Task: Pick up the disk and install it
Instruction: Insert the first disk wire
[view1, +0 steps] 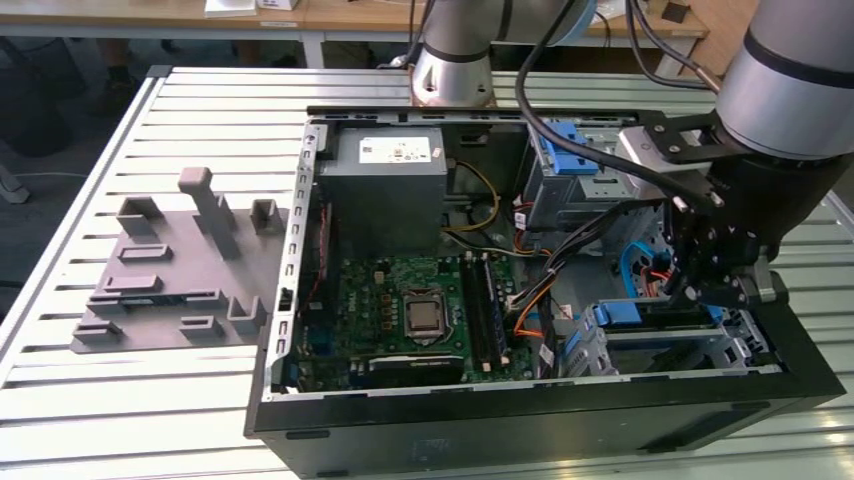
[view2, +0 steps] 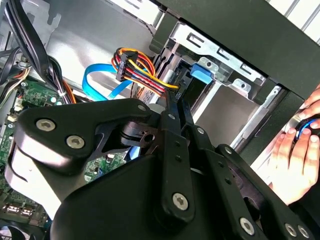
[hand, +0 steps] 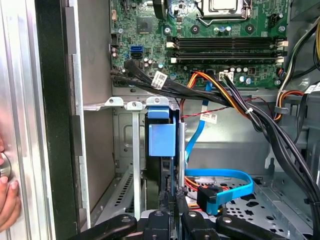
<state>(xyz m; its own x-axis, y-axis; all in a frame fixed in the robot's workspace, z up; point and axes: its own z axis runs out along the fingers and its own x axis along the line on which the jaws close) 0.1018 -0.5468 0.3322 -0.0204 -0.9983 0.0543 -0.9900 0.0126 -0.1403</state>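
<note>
The disk (hand: 162, 139) stands on edge in the metal drive bay (hand: 134, 150) at the case's front corner, its blue carrier frame facing the camera in the first wrist view. My gripper (hand: 172, 196) is nearly shut, with its tips at the disk's thin rear edge, not gripping it yet. In the second wrist view the black fingers (view2: 172, 130) run together along that edge towards the blue carrier tab (view2: 202, 74). The exterior view has the gripper (view1: 701, 300) low inside the open computer case (view1: 534, 420) at its right, with the disk (view1: 651, 313) beside it.
Bundles of black, orange and yellow cables (hand: 235, 100) and a blue ribbon cable (hand: 225, 177) lie close by the bay. The motherboard (view1: 414, 310) fills the case's middle, beside the grey power supply (view1: 380, 185). A person's hand (view2: 295, 150) rests outside the case wall. A grey fixture (view1: 174, 270) sits on the table.
</note>
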